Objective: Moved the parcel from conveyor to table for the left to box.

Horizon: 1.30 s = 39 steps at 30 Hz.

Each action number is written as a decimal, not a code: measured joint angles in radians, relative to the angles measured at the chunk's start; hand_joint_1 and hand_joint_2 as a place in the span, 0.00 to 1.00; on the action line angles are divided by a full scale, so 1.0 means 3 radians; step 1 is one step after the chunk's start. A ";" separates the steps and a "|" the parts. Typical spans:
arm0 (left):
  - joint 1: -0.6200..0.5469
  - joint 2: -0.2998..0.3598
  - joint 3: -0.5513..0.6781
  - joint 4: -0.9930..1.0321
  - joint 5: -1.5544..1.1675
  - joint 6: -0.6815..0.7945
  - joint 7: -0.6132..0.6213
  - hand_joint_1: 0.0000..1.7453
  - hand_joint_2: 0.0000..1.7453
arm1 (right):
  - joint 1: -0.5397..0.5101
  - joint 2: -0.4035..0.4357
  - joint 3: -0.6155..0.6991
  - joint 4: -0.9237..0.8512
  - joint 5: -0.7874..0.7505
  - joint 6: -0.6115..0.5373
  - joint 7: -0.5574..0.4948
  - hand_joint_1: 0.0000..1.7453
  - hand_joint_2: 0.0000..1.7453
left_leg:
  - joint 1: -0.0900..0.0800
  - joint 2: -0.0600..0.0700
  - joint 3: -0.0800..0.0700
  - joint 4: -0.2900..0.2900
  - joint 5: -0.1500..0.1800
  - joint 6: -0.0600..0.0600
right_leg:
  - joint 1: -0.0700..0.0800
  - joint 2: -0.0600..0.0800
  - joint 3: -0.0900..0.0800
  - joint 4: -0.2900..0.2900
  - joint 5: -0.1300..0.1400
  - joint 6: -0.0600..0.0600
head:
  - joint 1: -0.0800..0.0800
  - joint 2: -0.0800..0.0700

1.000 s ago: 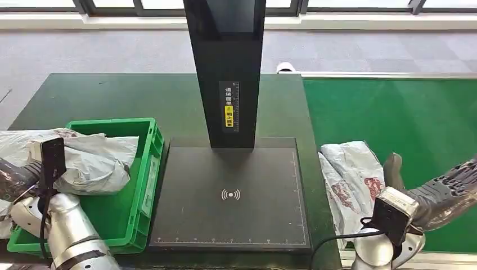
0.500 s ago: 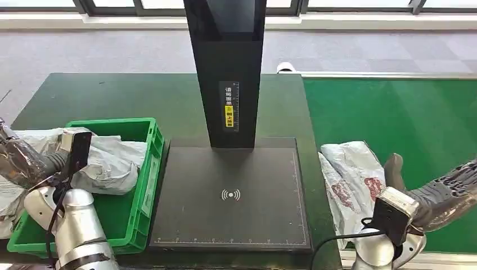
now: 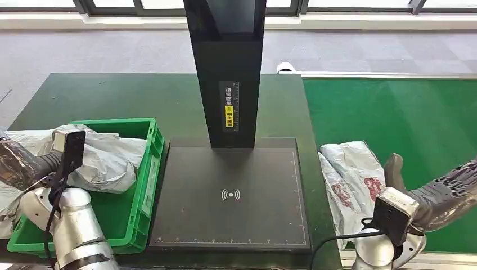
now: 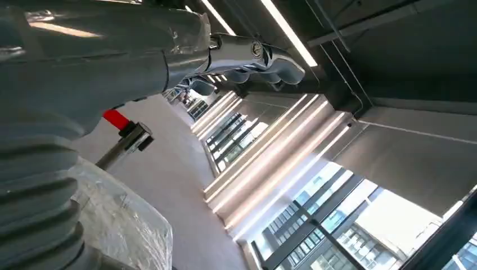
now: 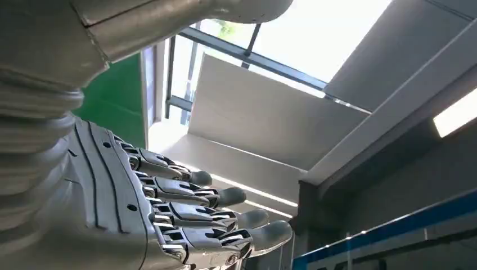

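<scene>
Robot hand on the right (image 3: 444,194) hangs palm-out over the near edge of the green conveyor (image 3: 405,121), its fingers (image 5: 225,216) spread and slightly curled with nothing in them, just beside a grey plastic mailer parcel (image 3: 351,177) that lies on the conveyor, beside the seam with the dark green surface (image 3: 129,95), right of the black scanner base (image 3: 230,194). The left robot hand (image 3: 17,163) sits at the outer side of the green crate (image 3: 143,180), pressed into a crumpled grey bag (image 3: 104,160) draped over the crate's rim; the fingers are open, not clamped on the bag. The parcel looks light, limp and slick: a thin poly bag with soft contents that will sag and fold instead of holding its shape. A pinch at one corner would probably let it slide out or dangle, so the better hold is a broad grasp across the thicker middle, bunching film and contents together, fingers from the conveyor side and thumb from the surface side
</scene>
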<state>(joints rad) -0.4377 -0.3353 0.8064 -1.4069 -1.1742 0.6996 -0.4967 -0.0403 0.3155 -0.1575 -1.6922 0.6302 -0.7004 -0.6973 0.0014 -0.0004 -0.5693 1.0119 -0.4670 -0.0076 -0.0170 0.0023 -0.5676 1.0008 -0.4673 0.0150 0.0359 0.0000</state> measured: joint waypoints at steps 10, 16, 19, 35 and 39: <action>0.0027 0.0070 -0.0132 0.0172 -0.0213 0.0000 0.0379 0.00 1.00 | 0.0003 0.0000 -0.0017 0.0001 0.0023 0.0000 0.0000 0.00 1.00 | 0.0000 -0.0002 0.0000 0.0000 0.0000 0.0000 | 0.0000 -0.0001 0.0001 -0.0001 0.0000 0.0000 | 0.0000 0.0000; 0.0043 0.0169 -0.0323 0.0464 -0.0388 -0.0001 0.0576 0.00 1.00 | 0.0010 0.0000 -0.0048 0.0001 0.0022 0.0001 0.0000 0.00 1.00 | 0.0000 -0.0001 0.0000 0.0000 0.0000 0.0000 | 0.0000 0.0000 0.0000 0.0000 0.0001 0.0000 | -0.0001 0.0001; 0.0043 0.0193 -0.0360 0.0525 -0.0389 0.0000 0.0586 0.00 1.00 | 0.0010 0.0000 -0.0051 0.0001 0.0020 0.0000 0.0000 0.00 1.00 | 0.0000 -0.0001 0.0000 0.0000 0.0000 0.0000 | 0.0000 0.0000 0.0000 0.0000 0.0001 0.0000 | -0.0001 0.0000; 0.0068 0.0325 -0.0580 0.0565 -0.0444 -0.0008 0.0836 0.00 1.00 | 0.0012 0.0000 -0.0056 0.0001 0.0003 0.0000 0.0000 0.00 1.00 | 0.0000 -0.0001 0.0000 0.0000 0.0000 0.0000 | 0.0000 -0.0001 0.0000 0.0000 0.0001 0.0000 | -0.0001 0.0000; 0.0075 0.0443 -0.0689 0.0796 -0.1024 -0.0387 0.1506 0.00 1.00 | 0.0017 0.0000 -0.0081 0.0001 -0.0013 0.0000 0.0000 0.00 1.00 | 0.0000 -0.0001 0.0000 0.0000 0.0000 0.0000 | 0.0000 -0.0001 -0.0001 -0.0001 0.0000 0.0000 | -0.0001 0.0000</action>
<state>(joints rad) -0.4151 -0.2023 0.5998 -1.1680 -1.4815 0.5836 -0.0450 -0.0353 0.3155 -0.1819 -1.6918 0.6264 -0.7004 -0.6973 0.0013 -0.0007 -0.5692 1.0120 -0.4669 -0.0077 -0.0171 0.0020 -0.5679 1.0006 -0.4672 0.0151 0.0355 0.0000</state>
